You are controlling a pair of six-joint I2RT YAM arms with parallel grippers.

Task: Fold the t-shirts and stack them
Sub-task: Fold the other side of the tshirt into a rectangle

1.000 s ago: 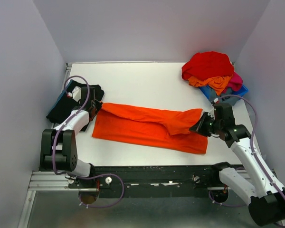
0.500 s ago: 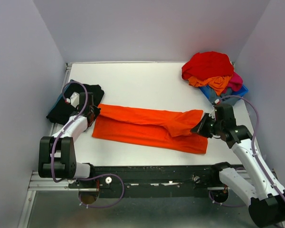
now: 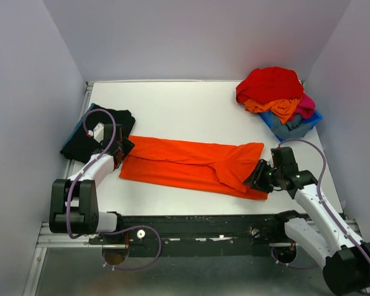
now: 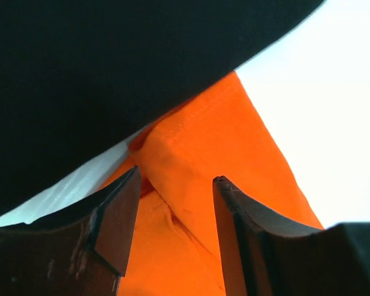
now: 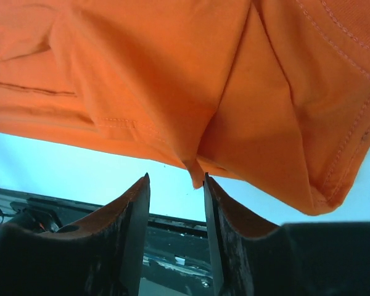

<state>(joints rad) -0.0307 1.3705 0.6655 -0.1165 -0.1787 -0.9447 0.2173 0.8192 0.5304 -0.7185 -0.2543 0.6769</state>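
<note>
A bright orange t-shirt (image 3: 185,163) lies folded into a long band across the white table (image 3: 191,111). My left gripper (image 3: 123,151) stands open over the band's left end, next to a folded black t-shirt (image 3: 86,139). In the left wrist view the orange cloth (image 4: 222,142) lies under the open gripper (image 4: 176,179), with the black t-shirt (image 4: 111,61) just beyond. My right gripper (image 3: 258,177) is open at the band's right end. In the right wrist view a loose tip of orange cloth (image 5: 172,74) hangs at the open gripper (image 5: 176,179), touching one finger (image 5: 219,209).
A heap of red, orange, magenta and grey-blue t-shirts (image 3: 268,83) fills a small blue bin (image 3: 308,123) at the back right corner. Grey walls close in three sides. The black frame rail (image 3: 203,225) runs along the near edge.
Both grippers went from shut on the orange t-shirt to open. The raised fold at the right end dropped flat. My right gripper moved toward the near edge.
</note>
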